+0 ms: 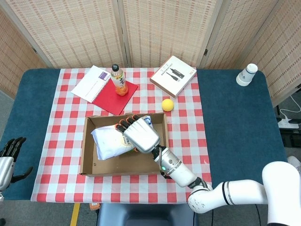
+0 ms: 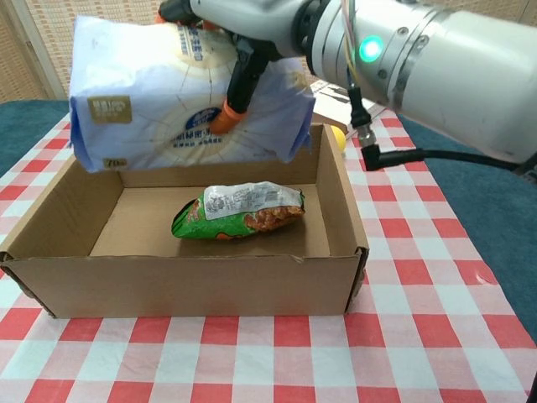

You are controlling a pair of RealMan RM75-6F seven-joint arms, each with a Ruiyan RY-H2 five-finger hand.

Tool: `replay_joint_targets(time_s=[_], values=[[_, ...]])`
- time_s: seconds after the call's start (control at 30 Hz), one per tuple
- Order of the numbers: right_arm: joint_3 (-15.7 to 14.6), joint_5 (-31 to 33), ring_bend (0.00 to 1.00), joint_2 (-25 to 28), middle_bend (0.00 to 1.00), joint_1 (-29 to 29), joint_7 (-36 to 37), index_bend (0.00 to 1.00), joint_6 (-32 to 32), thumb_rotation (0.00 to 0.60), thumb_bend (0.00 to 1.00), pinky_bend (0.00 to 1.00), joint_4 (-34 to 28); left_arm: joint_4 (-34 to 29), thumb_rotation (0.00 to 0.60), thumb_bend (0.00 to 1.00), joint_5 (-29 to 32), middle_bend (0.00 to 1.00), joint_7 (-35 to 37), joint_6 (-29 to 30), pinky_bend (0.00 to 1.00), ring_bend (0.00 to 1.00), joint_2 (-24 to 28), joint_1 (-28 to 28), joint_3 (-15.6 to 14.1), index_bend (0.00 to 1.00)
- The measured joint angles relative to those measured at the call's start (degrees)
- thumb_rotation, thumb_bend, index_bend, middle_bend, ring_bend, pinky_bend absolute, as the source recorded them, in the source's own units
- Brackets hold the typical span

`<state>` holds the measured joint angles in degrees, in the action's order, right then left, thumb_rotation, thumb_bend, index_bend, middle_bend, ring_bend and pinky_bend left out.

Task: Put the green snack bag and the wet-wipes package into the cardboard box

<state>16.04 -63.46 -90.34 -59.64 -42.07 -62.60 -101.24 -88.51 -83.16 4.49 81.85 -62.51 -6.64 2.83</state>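
Your right hand point(image 1: 141, 135) grips the wet-wipes package point(image 2: 180, 96), fingers point(image 2: 235, 101) wrapped across its face, holding it above the open cardboard box point(image 2: 352, 239). The green snack bag point(image 2: 239, 210) lies below the fingers. Lower the package beside it before releasing. Your left hand point(image 1: 8, 155) hangs empty, fingers apart.

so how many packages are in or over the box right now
2: the snack bag lies on the box floor; the wet-wipes pack hangs above it in the right hand.
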Motion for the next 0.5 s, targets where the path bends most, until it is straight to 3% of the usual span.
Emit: replay_joint_targets(time_s=[0.03, 0.1, 0.17, 0.33, 0.5], values=[[-0.17, 0.2, 0.32, -0.09, 0.4, -0.09, 0.06, 0.55, 0.43, 0.6, 0.03, 0.47, 0.29, 0.01, 0.6, 0.24, 0.02, 0.03, 0.12, 0.01, 0.22, 0.0, 0.04, 0.02, 0.02, 0.07], [-0.43, 1.84, 0.06, 0.16, 0.13, -0.2, -0.31, 0.16, 1.26, 0.6, 0.0, 0.12, 0.13, 0.07, 0.6, 0.24, 0.05, 0.03, 0.33, -0.03, 0.22, 0.0, 0.11, 0.05, 0.02, 0.07], [-0.48, 4.59, 0.0, 0.72, 0.01, -0.44, -1.05, 0.01, 2.19, 0.6, 0.0, 0.0, -0.53, 0.13, 0.6, 0.24, 0.07, 0.03, 0.49, -0.16, 0.22, 0.0, 0.12, 0.01, 0.03, 0.07], [-0.25, 12.28, 0.0, 2.76, 0.0, -1.18, -1.44, 0.0, 4.56, 0.6, 0.0, 0.0, -2.38, 0.34, 0.6, 0.24, 0.0, 0.03, 0.85, -0.16, 0.22, 0.0, 0.15, 0.04, 0.02, 0.07], [-0.33, 9.03, 0.0, 4.39, 0.0, -1.32, 0.92, 0.0, 5.37, 0.6, 0.0, 0.0, -2.98, 0.49, 0.6, 0.24, -0.13, 0.03, 0.84, -0.12, 0.22, 0.0, 0.05, 0.04, 0.0, 0.07]])
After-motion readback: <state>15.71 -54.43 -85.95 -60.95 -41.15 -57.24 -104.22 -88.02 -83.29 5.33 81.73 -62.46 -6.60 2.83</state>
